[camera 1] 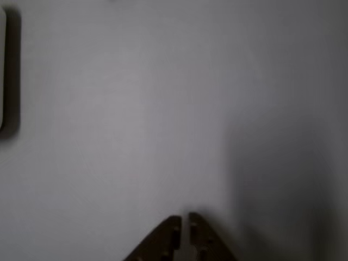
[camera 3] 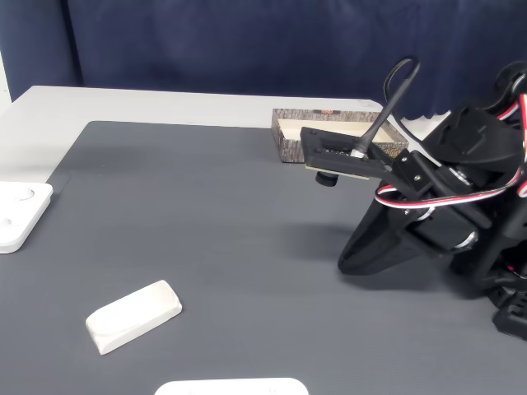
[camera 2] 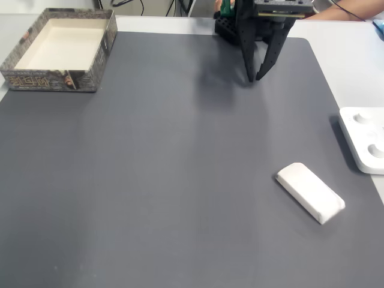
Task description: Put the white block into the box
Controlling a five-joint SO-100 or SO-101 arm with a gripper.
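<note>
The small matte white rectangular block [camera 2: 310, 192] lay on the dark grey mat [camera 2: 168, 180], nearest the fixed camera and close to a white tray-like device. Farther back the black 2-finger gripper [camera 2: 257, 78] hung empty with its tips almost together, so it would need to spread wide and cross the block's narrow width before descending. Farthest off, the open speckled-rimmed box [camera 2: 60, 79] sat in the mat's far corner.

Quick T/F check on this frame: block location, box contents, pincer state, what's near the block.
1. The white block lies inside the box. False: it lies on the grey mat, far from the box.
2. The box is empty. True.
3. The pincer is shut on the block. False: it holds nothing and hangs apart from the block, fingertips nearly together.
4. In a fixed view, a white tray-like device sits at the mat's right edge, near the block. True.
5. The block stands upright on end. False: it lies flat.
</note>
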